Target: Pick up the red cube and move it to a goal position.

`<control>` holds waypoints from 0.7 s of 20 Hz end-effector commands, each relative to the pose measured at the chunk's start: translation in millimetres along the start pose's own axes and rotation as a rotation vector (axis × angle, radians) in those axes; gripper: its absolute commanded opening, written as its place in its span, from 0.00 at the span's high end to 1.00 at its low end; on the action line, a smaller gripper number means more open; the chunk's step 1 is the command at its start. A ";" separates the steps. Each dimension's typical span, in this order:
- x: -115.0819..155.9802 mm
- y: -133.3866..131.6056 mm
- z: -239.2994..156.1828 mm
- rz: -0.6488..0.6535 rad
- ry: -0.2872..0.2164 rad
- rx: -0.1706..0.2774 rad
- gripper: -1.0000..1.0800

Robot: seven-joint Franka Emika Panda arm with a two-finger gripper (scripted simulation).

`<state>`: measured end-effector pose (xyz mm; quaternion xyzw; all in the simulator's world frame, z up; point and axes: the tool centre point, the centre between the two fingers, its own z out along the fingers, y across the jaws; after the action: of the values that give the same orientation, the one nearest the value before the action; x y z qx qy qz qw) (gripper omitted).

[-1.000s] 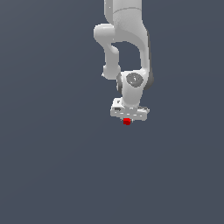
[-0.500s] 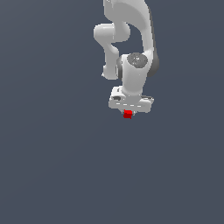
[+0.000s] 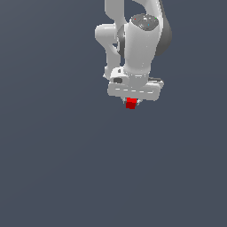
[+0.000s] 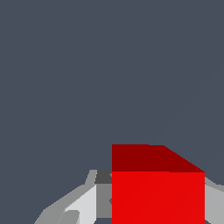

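Observation:
The red cube (image 3: 131, 103) is small and bright red. It sits between the fingers of my white gripper (image 3: 131, 103), just under the wide gripper body. The gripper is shut on it and holds it up against the plain dark grey ground. In the wrist view the red cube (image 4: 157, 192) fills much of the picture close to the camera, with a grey finger (image 4: 81, 203) on one side and another finger (image 4: 214, 201) on the other. The fingertips are mostly hidden by the gripper body in the exterior view.
The white arm (image 3: 139, 40) rises from the gripper toward the exterior view's top. The plain dark grey surface (image 3: 53, 168) lies all around.
The arm has swung its wrist upward and forward. The gripper and the red cube in it have risen a little in the exterior view, from lower to higher.

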<state>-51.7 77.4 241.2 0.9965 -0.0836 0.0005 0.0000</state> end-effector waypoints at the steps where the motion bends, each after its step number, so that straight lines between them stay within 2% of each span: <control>1: 3.7 1.1 -26.5 0.000 0.000 0.000 1.00; 14: 27.2 5.3 -153.6 0.000 -0.001 0.000 1.00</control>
<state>-28.0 68.5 381.1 0.9965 -0.0839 0.0005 -0.0002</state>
